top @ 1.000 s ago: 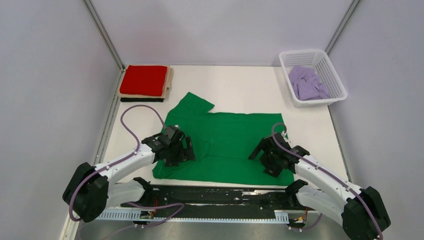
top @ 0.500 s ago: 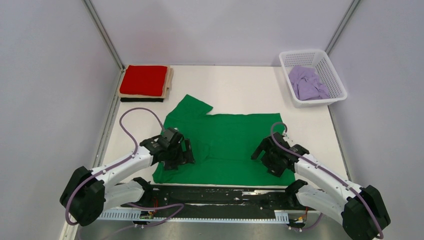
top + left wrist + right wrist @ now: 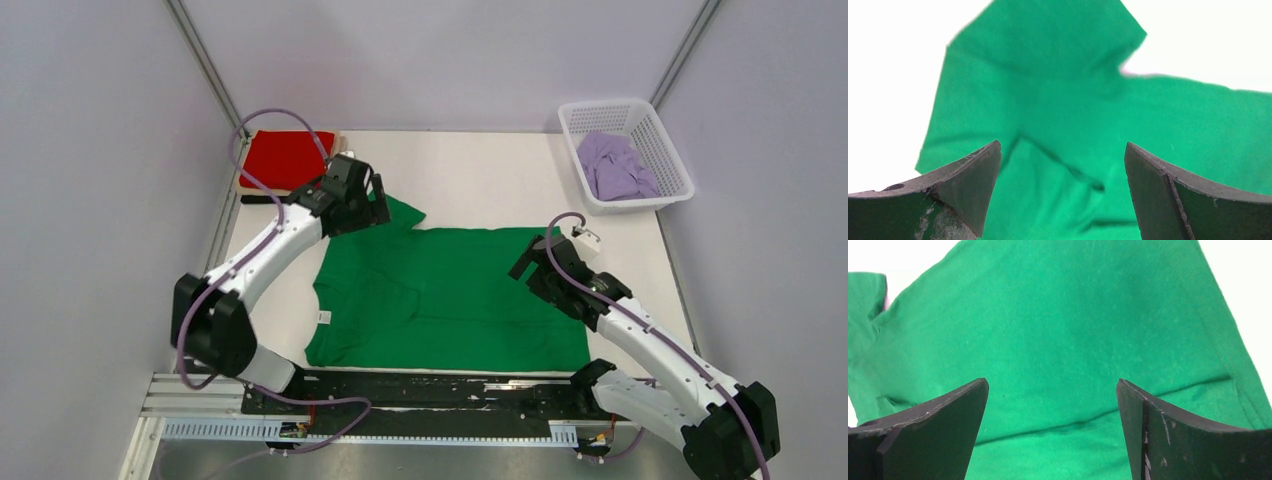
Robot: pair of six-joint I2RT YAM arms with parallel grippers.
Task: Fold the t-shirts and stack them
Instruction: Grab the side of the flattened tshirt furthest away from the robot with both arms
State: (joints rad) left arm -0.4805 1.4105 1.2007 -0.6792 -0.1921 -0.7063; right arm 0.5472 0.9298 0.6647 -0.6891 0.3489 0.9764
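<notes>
A bright green t-shirt (image 3: 450, 295) lies spread flat mid-table, its white neck tag (image 3: 323, 317) at the left edge. My left gripper (image 3: 372, 205) hovers open over the far-left sleeve; the left wrist view shows that sleeve (image 3: 1048, 65) beyond the empty gripper (image 3: 1063, 185). My right gripper (image 3: 526, 268) stands open above the shirt's far-right part, with green cloth (image 3: 1058, 330) and a crease under the empty gripper (image 3: 1053, 425). A folded red t-shirt (image 3: 285, 158) tops a stack at the far left, partly hidden by the left arm. A lilac t-shirt (image 3: 615, 167) lies crumpled in the basket.
The white lattice basket (image 3: 672, 165) stands at the far right corner. Beige and black folded edges (image 3: 262, 199) show under the red shirt. Metal frame posts rise at both back corners. The arms' base rail (image 3: 430, 395) runs along the near edge.
The left arm swung from the shirt's near-left side up to the far-left sleeve. The right gripper moved away from the near edge toward the shirt's far-right part. Both stayed open.
</notes>
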